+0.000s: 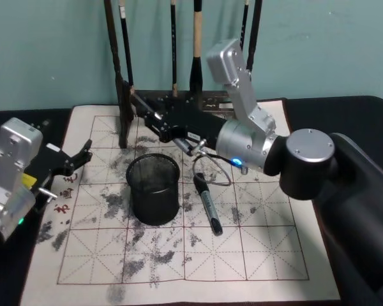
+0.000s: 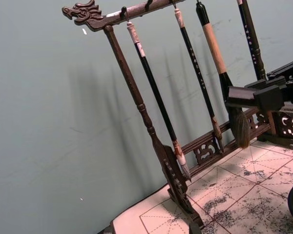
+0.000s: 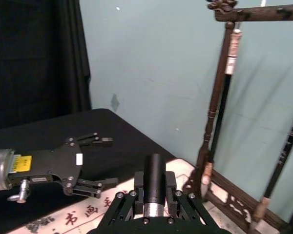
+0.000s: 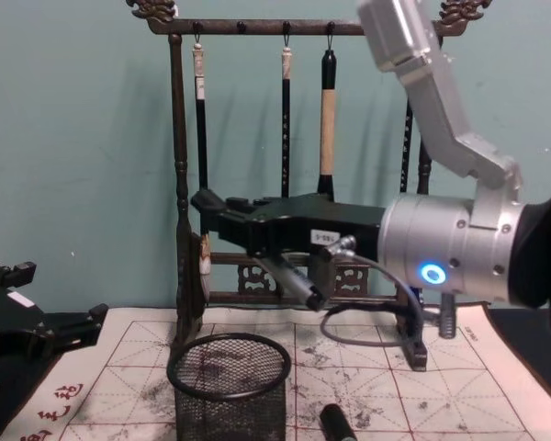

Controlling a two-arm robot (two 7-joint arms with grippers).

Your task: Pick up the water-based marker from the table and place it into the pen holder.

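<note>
**Water-based marker [image 1: 207, 204] lies lower right of the right gripper [image 1: 140, 105]**

It rests on the table [image 1: 274, 261], just right of the pen holder [image 1: 154, 189], long axis running top to bottom. The right gripper, nearer, hovers at upper centre, grip unreadable. The left gripper [image 3: 110, 162] gapes empty at left

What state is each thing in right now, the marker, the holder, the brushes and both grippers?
Marker: lying flat on the mat, right of the holder.
Holder: upright, no marker inside.
Brushes: hanging from the rack.
Left gripper: open, idle at the mat's left edge.
Right gripper: raised over the mat near the rack, apart from the marker.
</note>
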